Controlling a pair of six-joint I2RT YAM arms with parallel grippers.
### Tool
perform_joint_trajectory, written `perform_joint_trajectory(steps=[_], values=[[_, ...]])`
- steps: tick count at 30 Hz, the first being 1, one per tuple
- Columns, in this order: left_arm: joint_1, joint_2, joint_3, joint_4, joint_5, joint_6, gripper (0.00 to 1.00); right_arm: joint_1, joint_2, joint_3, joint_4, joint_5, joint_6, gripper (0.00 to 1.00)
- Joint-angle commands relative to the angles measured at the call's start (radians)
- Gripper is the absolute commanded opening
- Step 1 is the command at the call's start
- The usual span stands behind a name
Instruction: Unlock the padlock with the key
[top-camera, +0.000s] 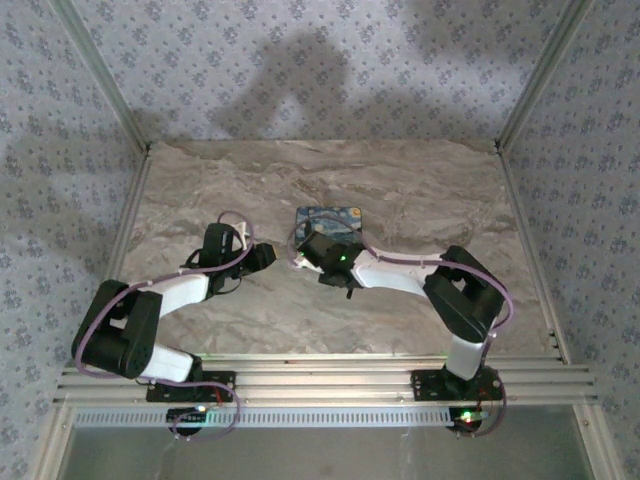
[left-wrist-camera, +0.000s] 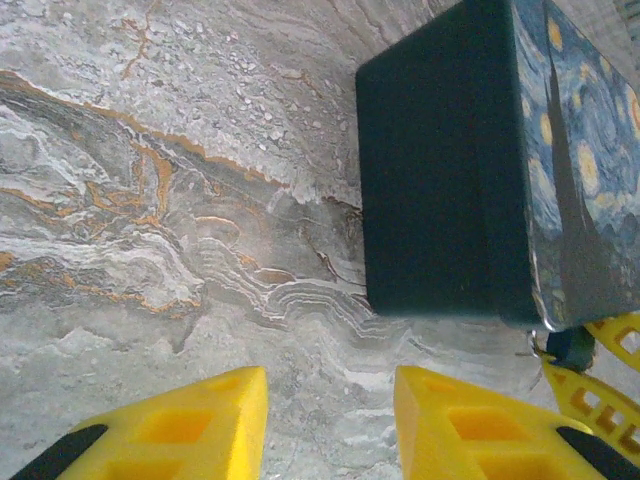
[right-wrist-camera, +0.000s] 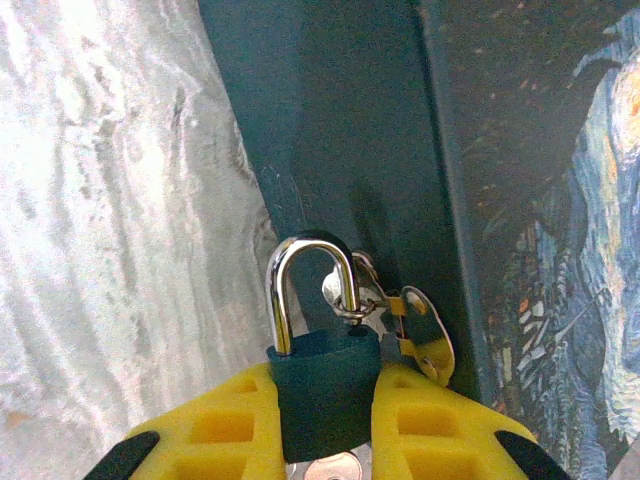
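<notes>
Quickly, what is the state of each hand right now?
Left hand: open, holding nothing.
Right hand: closed on the padlock.

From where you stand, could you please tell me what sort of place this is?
Most likely a purpose-built robot test cell, not a home: a marble-patterned tabletop boxed in by wallpapered panels on aluminium posts, with the left arm and right arm bolted to an aluminium rail at its near edge.

No legible text, label, brand, number or sign. Box (left-wrist-camera: 585, 170): swirling night-sky print on lid, no lettering readable. Padlock (right-wrist-camera: 322, 390): plain dark-bluish body, no marking readable.
</notes>
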Motion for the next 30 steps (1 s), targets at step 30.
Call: perform_joint_trajectory(steps=[30], values=[[0.049,0.059,0.013,0.043,0.062,-0.011,0.38,0.006,-0.009,-0.149,0.550,-0.019,-0.423,0.00]])
